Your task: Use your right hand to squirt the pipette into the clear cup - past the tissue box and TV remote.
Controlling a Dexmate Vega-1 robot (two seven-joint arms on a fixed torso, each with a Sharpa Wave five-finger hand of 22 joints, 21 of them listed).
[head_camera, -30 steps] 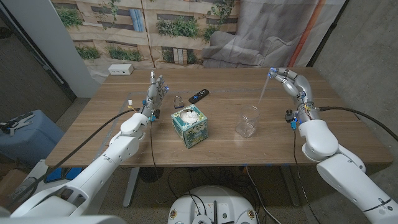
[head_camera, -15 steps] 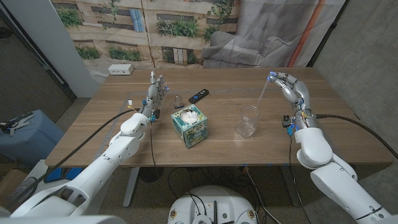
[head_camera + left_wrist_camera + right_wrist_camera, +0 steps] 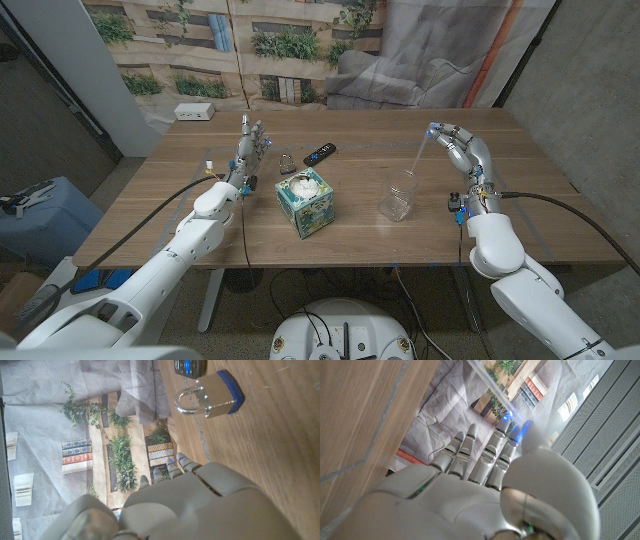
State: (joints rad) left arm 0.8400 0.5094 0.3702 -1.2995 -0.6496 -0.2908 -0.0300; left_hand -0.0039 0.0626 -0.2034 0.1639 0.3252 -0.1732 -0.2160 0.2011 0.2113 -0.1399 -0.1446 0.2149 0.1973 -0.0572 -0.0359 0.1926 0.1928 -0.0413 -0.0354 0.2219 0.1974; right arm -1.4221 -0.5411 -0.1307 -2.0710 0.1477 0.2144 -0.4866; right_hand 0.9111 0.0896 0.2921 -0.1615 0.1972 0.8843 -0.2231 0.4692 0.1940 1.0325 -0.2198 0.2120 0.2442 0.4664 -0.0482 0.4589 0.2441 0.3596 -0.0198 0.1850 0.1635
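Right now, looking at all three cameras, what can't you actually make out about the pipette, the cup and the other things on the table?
- Pipette: head view, too thin to tell whether its tip is inside the clear cup or above it; bulb hidden by the right hand.
- Liquid in the cup: too small to tell.
- Remote: left wrist view, cut off by the edge.
- Padlock: head view, too small for detail.
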